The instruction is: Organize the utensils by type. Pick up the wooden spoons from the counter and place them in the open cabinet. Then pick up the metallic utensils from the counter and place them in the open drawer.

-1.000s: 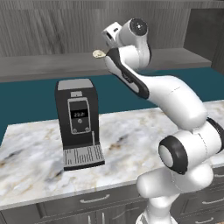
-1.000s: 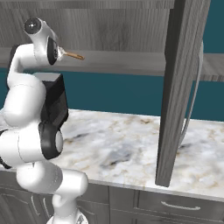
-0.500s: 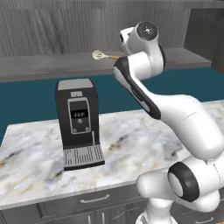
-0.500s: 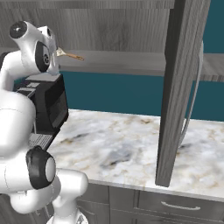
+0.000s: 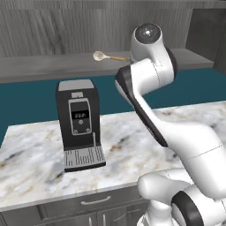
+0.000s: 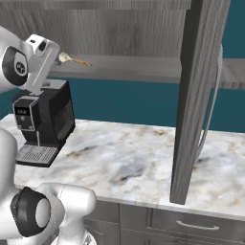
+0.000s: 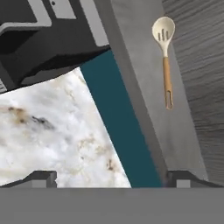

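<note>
Cabinet (image 6: 119, 28) space is dominating the upper scene, its long door (image 6: 196, 95) standing open at the right of the right base view and its grey shelf board (image 5: 48, 68) running across above the teal wall. Below it the marble counter (image 5: 128, 132) is carrying a black coffee machine (image 5: 79, 121), and no other utensil is showing on the stretch of slab in view.

The white arm (image 5: 152, 77) is folding back from the shelf: a second ago its hand was reaching up beside the spoon, and now the wrist is swinging away toward the robot's left and turning downward, so the hand camera is looking over the shelf edge and the counter.

The gripper (image 7: 111, 177) is standing fully spread and empty, its two dark tips well apart at the bottom of the hand view with nothing between them.

Smallest, the wooden spoon (image 7: 165, 57) with the pale cream bowl and tan handle is lying flat on the shelf board, apart from the gripper and unmoved across the last second.

That reads as one wooden spoon delivered and released. The orange-brown spoon and the metal fork are probably still waiting to be fetched, so the arm is likely heading back to the counter.
</note>
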